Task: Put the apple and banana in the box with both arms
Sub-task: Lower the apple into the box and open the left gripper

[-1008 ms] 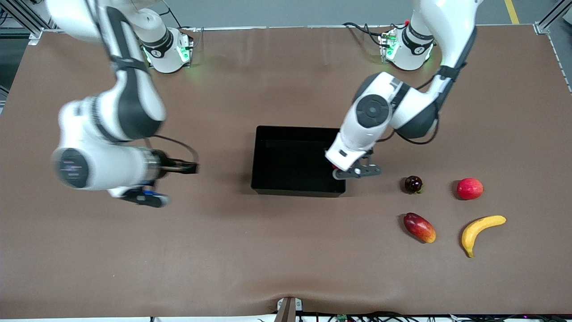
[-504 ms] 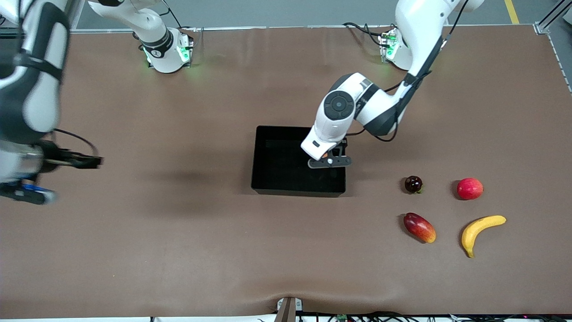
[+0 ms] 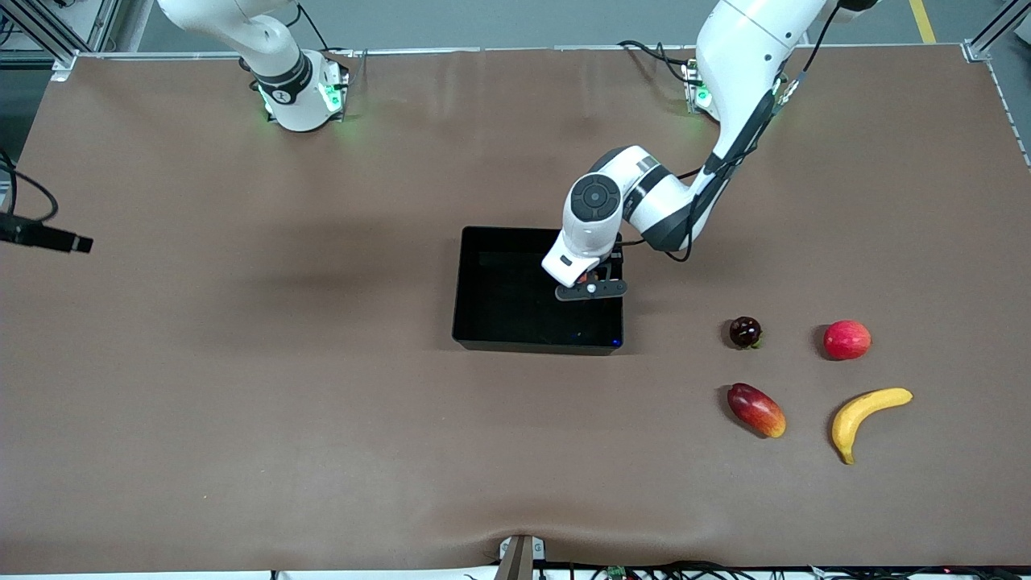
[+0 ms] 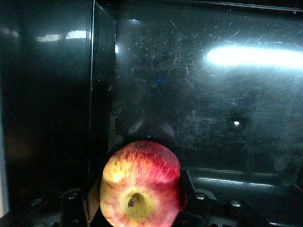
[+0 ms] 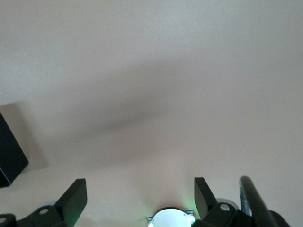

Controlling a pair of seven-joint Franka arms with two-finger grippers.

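Observation:
The streaked red-and-yellow apple (image 4: pixel 141 182) sits between the fingers (image 4: pixel 92 201) of my left gripper (image 4: pixel 138 196), stem dimple toward the camera. That left gripper (image 3: pixel 592 286) is shut on the apple and hangs over the black box (image 3: pixel 491 282), above the part of its scratched floor (image 4: pixel 213 104) toward the left arm's end. The yellow banana (image 3: pixel 866 411) lies on the table toward the left arm's end, nearer the front camera than the box. My right gripper (image 5: pixel 140 198) is open and empty over bare table. In the front view a black part with cable (image 3: pixel 44 236) of that arm shows at the edge.
Three other fruits lie near the banana: a smooth red-pink round fruit (image 3: pixel 846 339), an oblong red-and-yellow fruit (image 3: pixel 755 409) and a small dark round fruit (image 3: pixel 745 331). Brown table mat (image 3: pixel 322 419) spreads around the box.
The left gripper carried the apple from beside the box's wall to over its inside. The right gripper swung away toward its end of the table and almost out of the front view.

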